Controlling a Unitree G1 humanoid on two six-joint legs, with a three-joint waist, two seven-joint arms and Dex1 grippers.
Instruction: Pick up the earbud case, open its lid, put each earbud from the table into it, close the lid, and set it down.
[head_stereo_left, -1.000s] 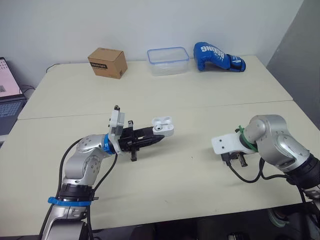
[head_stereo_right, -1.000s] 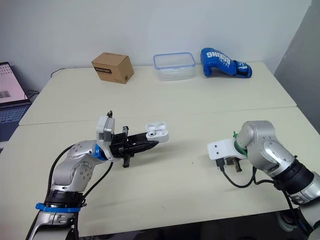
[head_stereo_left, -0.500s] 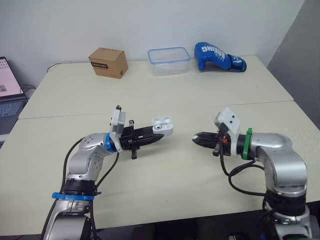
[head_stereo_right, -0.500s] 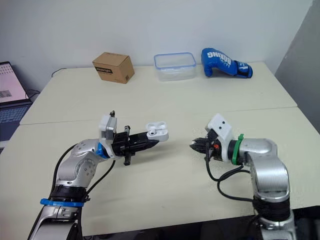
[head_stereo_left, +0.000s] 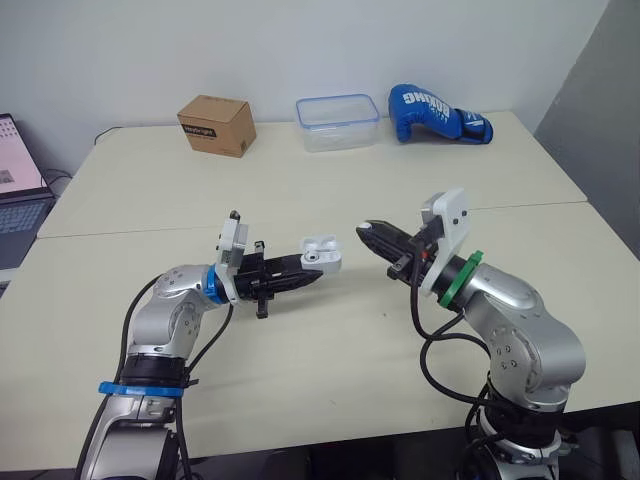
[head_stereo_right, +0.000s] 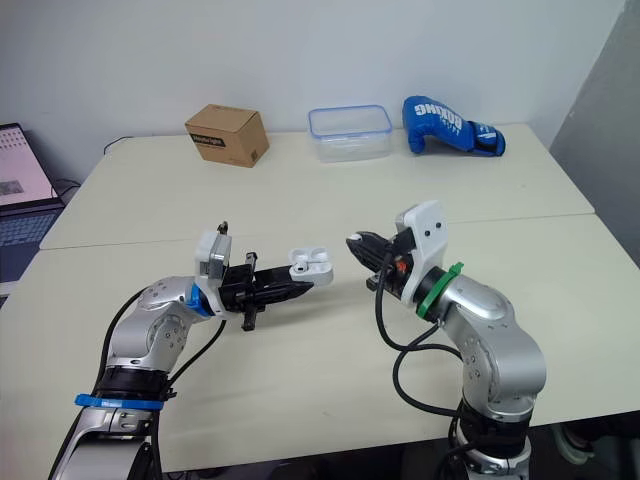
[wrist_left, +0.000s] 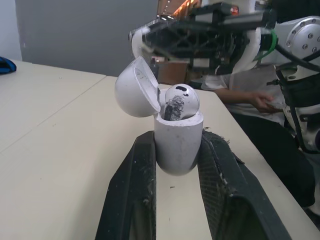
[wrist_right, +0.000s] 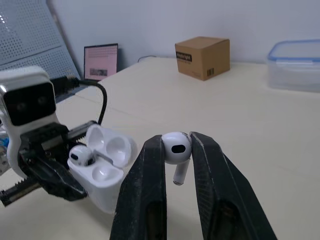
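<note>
Earbud (wrist_right: 176, 148) in right hand (wrist_right: 176, 142), case (wrist_left: 177, 143) open

The case (wrist_left: 177, 150) is smooth white plastic, faintly glossy; the earbud (wrist_right: 176, 148) shines more. The left gripper (wrist_left: 177, 139) has matt black fingers (wrist_left: 131, 195) with rough, ragged edges. The table (head_stereo_left: 330, 200) is smooth and matt. At the far side, the box (head_stereo_left: 215, 125) is matt cardboard, the tub (head_stereo_left: 337, 122) clear plastic, the glove (head_stereo_left: 435, 112) glossy.

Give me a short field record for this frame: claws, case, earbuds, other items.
left claw: shut on the case
lid: open
seated earbud: in one socket of the case
empty socket: beside the seated earbud
right claw: shut on the loose earbud, near the case, not touching it
far side of table: cardboard box, plastic container, boxing glove
</note>
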